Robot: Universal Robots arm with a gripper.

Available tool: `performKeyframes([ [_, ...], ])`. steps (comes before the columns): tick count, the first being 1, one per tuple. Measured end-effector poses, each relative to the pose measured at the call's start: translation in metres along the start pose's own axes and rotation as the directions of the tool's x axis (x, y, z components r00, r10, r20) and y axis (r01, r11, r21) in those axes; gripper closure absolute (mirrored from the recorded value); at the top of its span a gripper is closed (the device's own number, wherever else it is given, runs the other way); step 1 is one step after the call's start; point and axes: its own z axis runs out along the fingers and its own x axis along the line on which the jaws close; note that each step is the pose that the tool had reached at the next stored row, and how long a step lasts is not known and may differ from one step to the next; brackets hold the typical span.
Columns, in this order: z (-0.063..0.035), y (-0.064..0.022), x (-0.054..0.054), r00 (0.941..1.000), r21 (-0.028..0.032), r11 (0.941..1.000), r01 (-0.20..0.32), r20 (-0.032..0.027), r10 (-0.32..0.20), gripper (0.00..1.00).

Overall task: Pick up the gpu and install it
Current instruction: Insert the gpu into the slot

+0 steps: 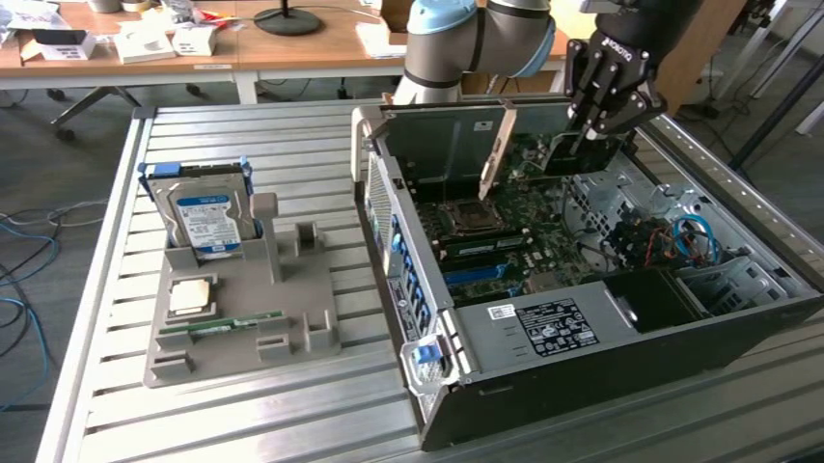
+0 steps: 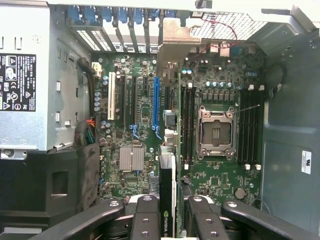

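Note:
My gripper [image 1: 596, 133] hangs over the far end of the open computer case [image 1: 425, 289] and is shut on the gpu [image 1: 566, 157]. The card stands on edge above the motherboard [image 1: 515, 222], and its long silver bracket [image 1: 495, 147] points toward the case's back wall. In the wrist view the gpu [image 2: 168, 185] appears edge-on between my black fingers [image 2: 146, 220], and my gripper [image 2: 170, 222] holds it above the motherboard [image 2: 135, 120]. It hangs beside the long blue slot [image 2: 156, 105]. Whether the card touches a slot I cannot tell.
A grey fixture [image 1: 303, 323] on the slatted metal table [image 1: 258, 415] holds a hard drive [image 1: 206, 220], a processor chip [image 1: 191, 295] and a memory stick [image 1: 238, 323]. Inside the case are the power supply [image 1: 547, 326], the processor socket [image 2: 216, 131] and red and blue cables [image 1: 689, 241].

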Motion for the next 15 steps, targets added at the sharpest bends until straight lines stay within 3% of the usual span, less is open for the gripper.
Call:
performKeyframes([
  [15,0.0040,-0.0002,0.0001,1.0000,0.0000,1.0000,0.000,0.0002,0.000,0.73],
])
